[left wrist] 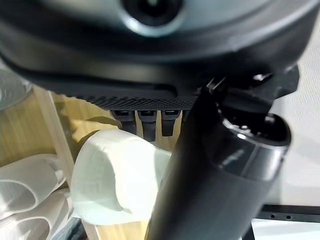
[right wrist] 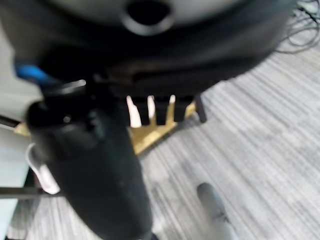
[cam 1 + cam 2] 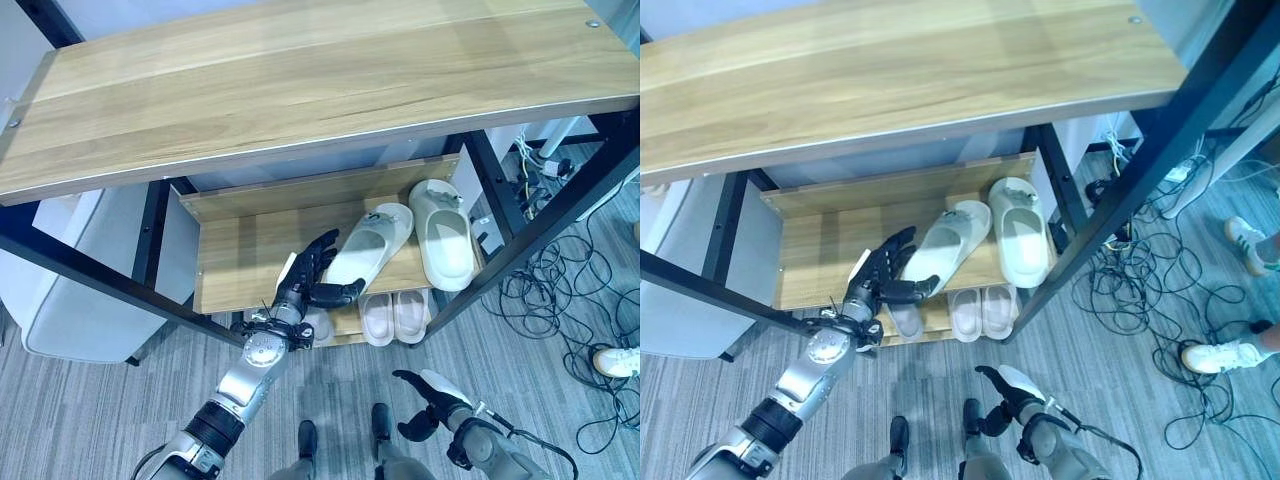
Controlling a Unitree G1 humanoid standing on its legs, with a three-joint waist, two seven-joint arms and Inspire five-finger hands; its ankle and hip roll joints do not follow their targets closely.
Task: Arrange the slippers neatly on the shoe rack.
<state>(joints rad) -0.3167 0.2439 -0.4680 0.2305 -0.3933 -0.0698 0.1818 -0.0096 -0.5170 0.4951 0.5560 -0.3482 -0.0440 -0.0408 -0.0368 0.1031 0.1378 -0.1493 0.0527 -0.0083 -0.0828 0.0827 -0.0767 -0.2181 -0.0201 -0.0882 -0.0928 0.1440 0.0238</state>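
Observation:
Two pale mint slippers lie on the middle shelf (image 3: 238, 250) of the shoe rack. One slipper (image 3: 372, 243) lies slanted, its heel toward me; the other slipper (image 3: 444, 235) lies straight, to its right. My left hand (image 3: 308, 283) is open at the slanted slipper's heel, fingers stretched along its left side and thumb under the heel end. In the left wrist view the fingers (image 1: 147, 122) lie over that slipper (image 1: 115, 175). My right hand (image 3: 428, 405) hangs low over the floor, fingers relaxed, holding nothing.
The wide wooden top shelf (image 3: 300, 80) overhangs the rack. A pink pair (image 3: 393, 315) and a greyish slipper (image 3: 905, 320) sit on the bottom shelf. Black posts frame the rack. Cables (image 3: 545, 290) sprawl on the floor at right, near a person's shoe (image 3: 615, 360).

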